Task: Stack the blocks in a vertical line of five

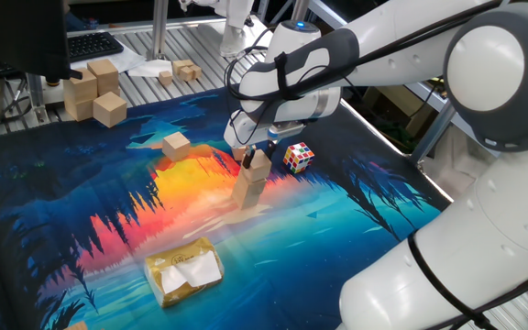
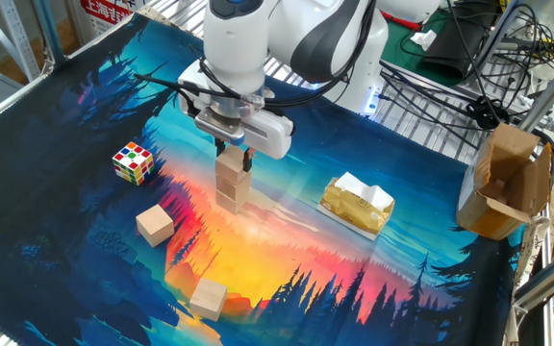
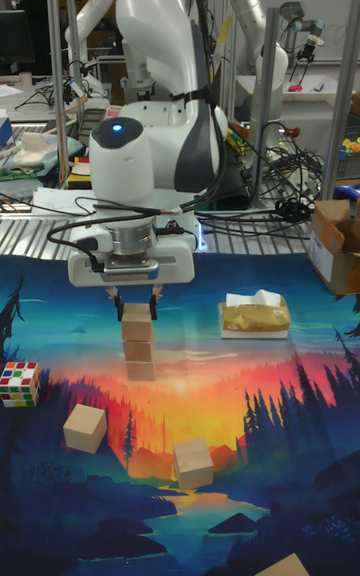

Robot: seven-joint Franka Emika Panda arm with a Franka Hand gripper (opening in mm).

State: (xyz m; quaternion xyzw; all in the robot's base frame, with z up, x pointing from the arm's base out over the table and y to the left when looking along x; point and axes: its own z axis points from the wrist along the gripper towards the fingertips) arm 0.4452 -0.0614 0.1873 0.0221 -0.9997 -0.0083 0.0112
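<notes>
One fixed view: gripper (image 1: 250,158) at centre frame, down on top of a stack (image 1: 250,181) of small wooden blocks on the painted mat (image 1: 356,229). One loose block (image 1: 176,144) left of it, puzzle cube (image 1: 299,157) just right. Yellow packet (image 1: 184,269) lower left, bigger pale blocks (image 1: 94,92) upper left off the mat. Jaw width not readable here.

The other fixed view: gripper (image 2: 233,149) centre-upper, fingers down either side of the stack's top block (image 2: 234,161). Stack (image 2: 232,180) looks three high. Fingers look closed on the block's sides, but contact cannot be confirmed. Two loose blocks at lower left, one (image 2: 155,224) nearer the puzzle cube (image 2: 133,161), another (image 2: 208,297) near the bottom edge.

Tall fixed view: gripper (image 3: 137,307) straddles the top block (image 3: 137,322); three blocks clearly stacked, upright and aligned. Loose blocks (image 3: 85,428) and (image 3: 193,462) lower centre.

Step judged: placing the third block. Next calls for opening the jaws, a straight lift clear without nudging the stack, then fetching one of the two loose blocks.
</notes>
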